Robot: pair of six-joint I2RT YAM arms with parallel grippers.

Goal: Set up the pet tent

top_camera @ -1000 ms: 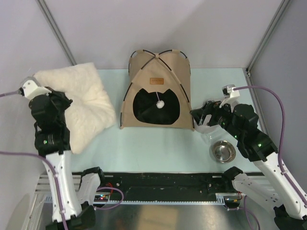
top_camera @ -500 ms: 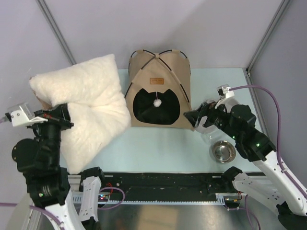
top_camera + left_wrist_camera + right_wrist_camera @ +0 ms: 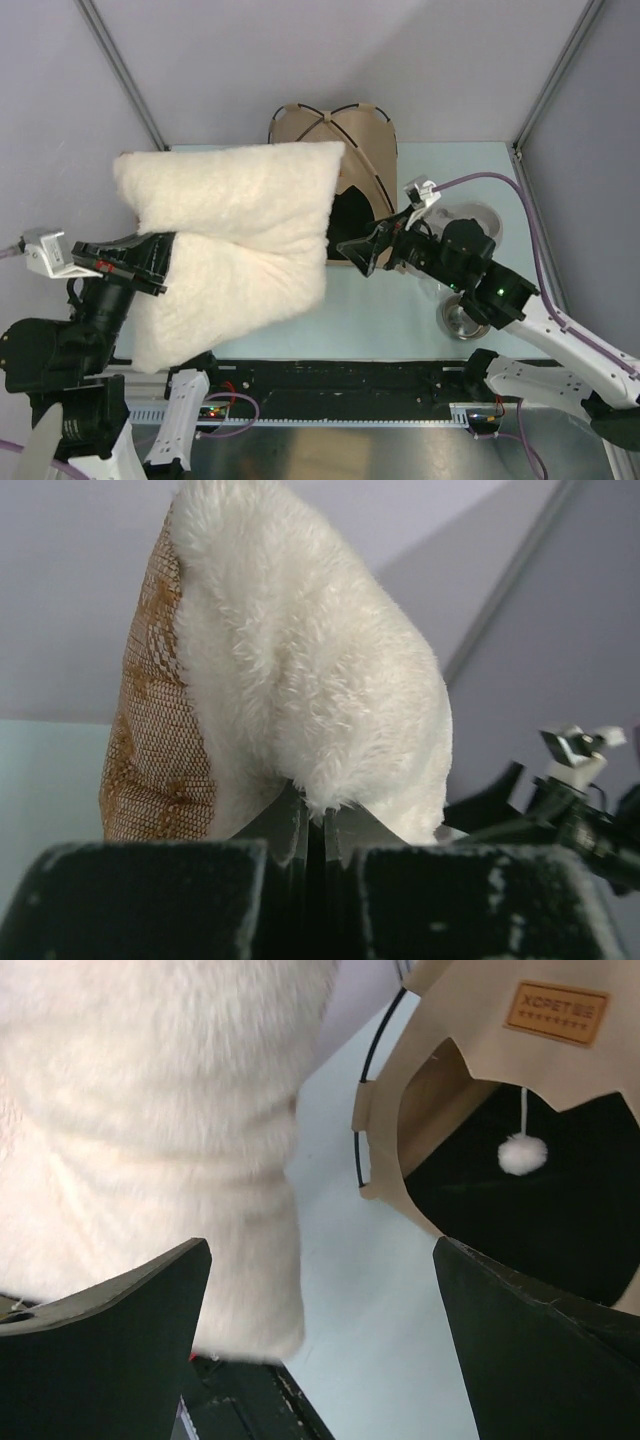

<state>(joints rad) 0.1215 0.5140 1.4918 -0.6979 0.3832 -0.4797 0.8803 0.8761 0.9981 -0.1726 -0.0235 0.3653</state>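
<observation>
At the left, the left arm [image 3: 90, 320] holds the fluffy cream cushion [image 3: 235, 240] up off the worktop [image 3: 380, 310]. The left jaws are clenched on its lower edge, seen pinched tight in the left wrist view. There the cushion's brown mesh backing [image 3: 150, 740] shows on one side and the white pile on the other. From above, the cushion spreads wide and hides the left part of the pet tent [image 3: 365, 140].

The pet tent stands upright at the far middle of the worktop, its dark poles crossing over the top. In the right wrist view its brown label [image 3: 556, 1012] sits above the dark doorway and the white pompom [image 3: 522, 1154] hangs in the opening.

The right arm [image 3: 470, 270] reaches in from the right. The right jaws are released, spread wide and empty, just in front of the tent's doorway and beside the cushion's edge. A steel bowl [image 3: 462, 318] lies on the worktop partly under that arm.
</observation>
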